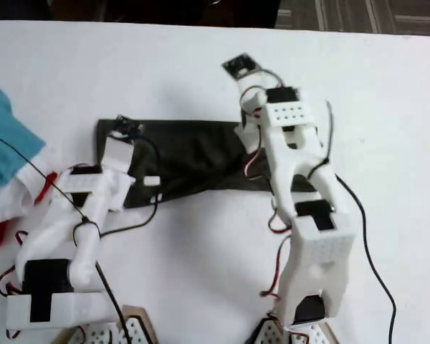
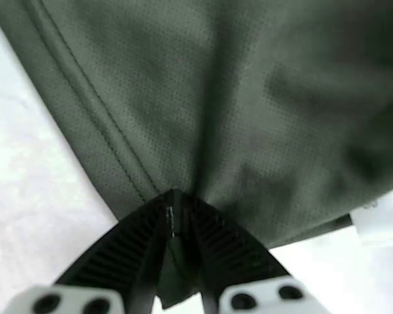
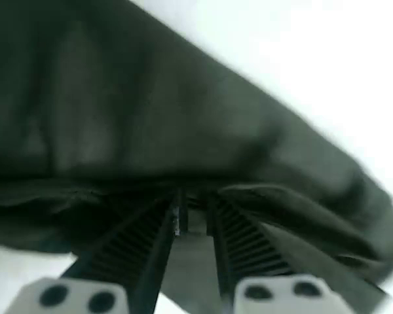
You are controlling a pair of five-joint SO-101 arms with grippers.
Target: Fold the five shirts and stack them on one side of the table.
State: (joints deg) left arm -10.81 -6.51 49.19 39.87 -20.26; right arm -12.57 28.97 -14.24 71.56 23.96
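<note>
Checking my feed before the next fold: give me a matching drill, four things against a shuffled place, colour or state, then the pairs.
1 dark shirt
2 teal shirt
3 left gripper
4 table

A white
B shut on a hem
C at the table's side, by other clothes
D lying mid-table as a long strip

Pairs: 1-D, 2-C, 3-B, 4-A

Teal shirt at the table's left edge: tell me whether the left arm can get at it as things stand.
Probably not yet: the left gripper is shut on the dark shirt. The teal shirt lies uncovered close beside that arm, so after letting go the way looks free.
</note>
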